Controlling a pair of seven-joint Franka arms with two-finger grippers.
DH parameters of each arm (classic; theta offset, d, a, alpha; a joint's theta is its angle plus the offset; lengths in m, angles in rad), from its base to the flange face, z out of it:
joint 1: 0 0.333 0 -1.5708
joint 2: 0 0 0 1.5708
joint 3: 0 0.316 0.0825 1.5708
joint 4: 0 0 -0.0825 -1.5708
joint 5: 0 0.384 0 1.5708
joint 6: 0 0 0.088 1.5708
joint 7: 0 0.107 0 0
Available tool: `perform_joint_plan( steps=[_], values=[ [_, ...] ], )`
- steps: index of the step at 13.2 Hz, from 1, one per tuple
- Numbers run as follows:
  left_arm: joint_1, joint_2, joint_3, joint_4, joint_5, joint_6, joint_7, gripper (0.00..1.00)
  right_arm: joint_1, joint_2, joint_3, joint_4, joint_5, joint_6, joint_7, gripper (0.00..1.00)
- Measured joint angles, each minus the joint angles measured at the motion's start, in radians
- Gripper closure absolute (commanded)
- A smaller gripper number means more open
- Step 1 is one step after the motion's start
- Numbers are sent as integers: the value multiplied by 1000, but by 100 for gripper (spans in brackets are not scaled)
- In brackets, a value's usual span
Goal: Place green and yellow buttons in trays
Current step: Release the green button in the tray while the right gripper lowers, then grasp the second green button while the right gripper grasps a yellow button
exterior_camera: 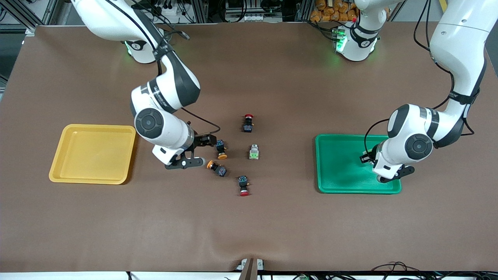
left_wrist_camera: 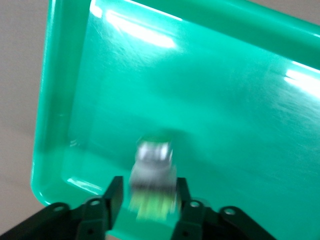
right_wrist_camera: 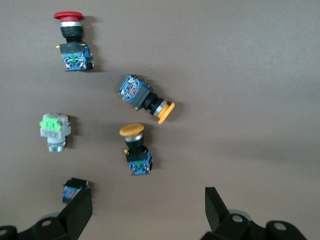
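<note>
The left gripper (left_wrist_camera: 146,200) hangs low over the green tray (exterior_camera: 338,182), fingers just parted, the green button (left_wrist_camera: 152,180) blurred between them and seemingly dropping free; best to open fully and lift straight up so nothing drags it out. The right gripper (right_wrist_camera: 147,212) hovers wide open and empty over the two yellow buttons (right_wrist_camera: 135,150) mid-table, the yellow tray (exterior_camera: 70,171) bare beside it. Another green button (exterior_camera: 254,152) lies on the mat nearby.
</note>
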Motion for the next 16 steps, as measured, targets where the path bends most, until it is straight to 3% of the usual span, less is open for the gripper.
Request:
perform_joint_plan(
  steps=[3,7,10,14,15,16],
  values=[
    [9,-4,-12,18,0,2,-1,0,7,23,0,-13,-2,22,-3,0],
    [-13,-14,-131,40,-62,1,-81,0,38,56,0,-31,-4,91,-27,0],
    [-124,-6,-151,71,-80,2,-183,0,55,68,0,-76,-5,122,-32,0],
    [-300,62,-149,148,-80,25,-304,0,91,84,0,-207,-6,373,-26,0],
    [-333,86,-147,160,-80,51,-311,4,103,93,0,-217,-6,393,-12,0],
    [-362,109,-144,168,-80,85,-315,16,113,101,0,-220,-6,402,-1,0]
  ],
)
